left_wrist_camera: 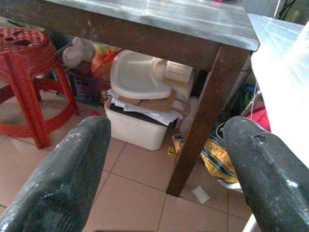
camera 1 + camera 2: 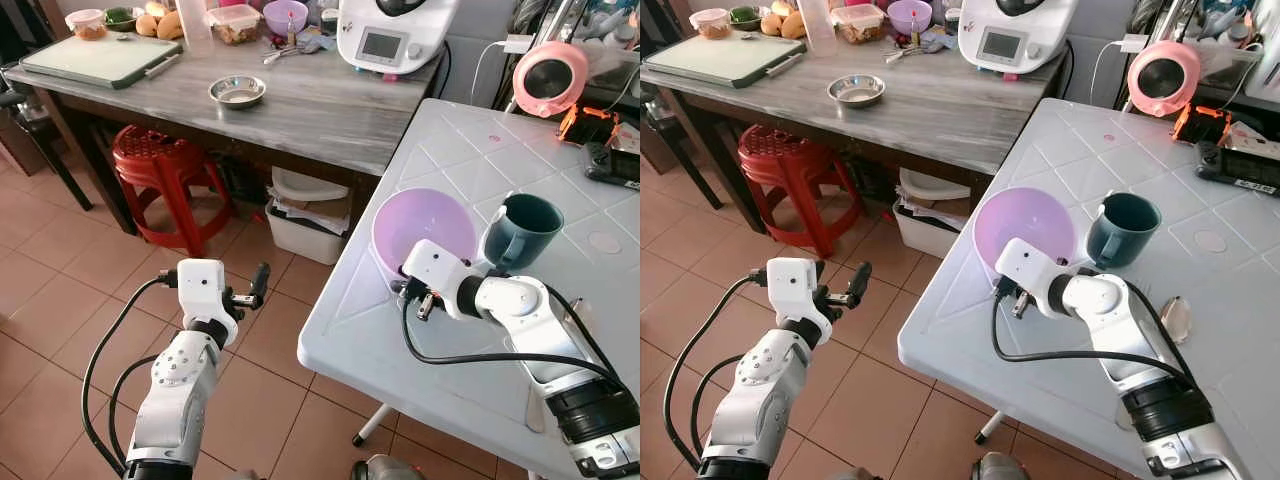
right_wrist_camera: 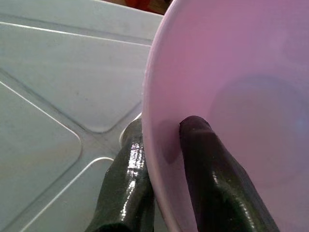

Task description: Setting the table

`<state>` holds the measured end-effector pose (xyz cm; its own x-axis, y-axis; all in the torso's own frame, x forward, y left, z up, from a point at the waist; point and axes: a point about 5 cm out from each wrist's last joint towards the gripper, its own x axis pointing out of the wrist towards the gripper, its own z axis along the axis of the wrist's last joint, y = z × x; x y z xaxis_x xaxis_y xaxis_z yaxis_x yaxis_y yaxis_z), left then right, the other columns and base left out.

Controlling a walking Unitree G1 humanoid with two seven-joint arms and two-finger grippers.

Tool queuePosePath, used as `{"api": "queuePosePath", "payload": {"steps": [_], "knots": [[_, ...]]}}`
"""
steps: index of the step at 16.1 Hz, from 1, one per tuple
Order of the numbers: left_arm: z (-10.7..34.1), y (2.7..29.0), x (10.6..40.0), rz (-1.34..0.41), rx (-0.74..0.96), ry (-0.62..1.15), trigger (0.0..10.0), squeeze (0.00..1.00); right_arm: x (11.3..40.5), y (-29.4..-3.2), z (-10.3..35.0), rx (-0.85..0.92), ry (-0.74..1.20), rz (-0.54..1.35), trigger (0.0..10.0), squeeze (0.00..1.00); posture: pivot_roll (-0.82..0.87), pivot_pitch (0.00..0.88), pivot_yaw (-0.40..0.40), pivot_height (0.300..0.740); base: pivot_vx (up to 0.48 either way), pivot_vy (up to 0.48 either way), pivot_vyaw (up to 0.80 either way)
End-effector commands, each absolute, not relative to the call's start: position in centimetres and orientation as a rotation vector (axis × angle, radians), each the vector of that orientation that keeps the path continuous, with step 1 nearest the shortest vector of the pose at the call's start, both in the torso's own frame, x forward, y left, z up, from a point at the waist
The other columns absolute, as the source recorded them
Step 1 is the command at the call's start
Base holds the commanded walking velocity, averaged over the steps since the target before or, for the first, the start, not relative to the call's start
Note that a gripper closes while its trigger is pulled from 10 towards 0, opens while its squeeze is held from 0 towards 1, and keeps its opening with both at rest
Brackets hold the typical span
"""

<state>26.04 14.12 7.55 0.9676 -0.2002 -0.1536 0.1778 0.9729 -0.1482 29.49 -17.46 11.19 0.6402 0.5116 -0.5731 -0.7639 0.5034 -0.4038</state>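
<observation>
The right gripper is open around the rim of the purple bowl, one finger inside and one outside. The bowl stands on the white table, just beside a dark green mug. The left gripper is held with fingers apart above the tiled floor, near a red stool.

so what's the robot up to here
The right pincer is open around the rim of a round lilac plastic bowl, one finger inside and one outside, with the bowl standing on the white plastic table, beside a dark teal mug. The left pincer hangs open over the tiled floor, beside the table and facing under a grey wooden counter.
</observation>
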Motion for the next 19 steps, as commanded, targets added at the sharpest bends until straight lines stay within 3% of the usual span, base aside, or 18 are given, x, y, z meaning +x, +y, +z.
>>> {"api": "queuePosePath", "payload": {"steps": [1, 14, 15, 19], "knots": [[7.4, 14.1, 26.0, -0.196, -0.119, 0.184, 10.0, 0.0, 29.2, -17.6, 10.7, -0.693, 0.437, 0.804, 0.0, 0.0, -0.06, 0.0, 0.025, 0.74, 0.0, 0.0, 0.0], [7.5, 14.5, 26.4, -0.129, -0.151, 0.18, 10.0, 0.0, 29.3, -17.6, 11.1, -0.621, 0.179, 0.535, 0.0, 0.0, -0.06, 0.0, 0.016, 0.74, 0.0, 0.0, 0.0], [7.5, 14.5, 26.4, -0.124, -0.156, 0.181, 10.0, 0.0, 29.3, -17.3, 11.5, -0.605, 0.137, 0.505, 10.0, 0.0, -0.06, 0.0, 0.016, 0.74, 0.0, 0.0, 0.0], [7.7, 15.1, 27.0, -0.096, -0.165, 0.173, 10.0, 0.0, 28.9, -15.7, 12.6, -0.5, 0.006, 0.41, 10.0, 0.0, -0.06, 0.0, 0.018, 0.74, 0.0, 0.0, 0.0]]}}
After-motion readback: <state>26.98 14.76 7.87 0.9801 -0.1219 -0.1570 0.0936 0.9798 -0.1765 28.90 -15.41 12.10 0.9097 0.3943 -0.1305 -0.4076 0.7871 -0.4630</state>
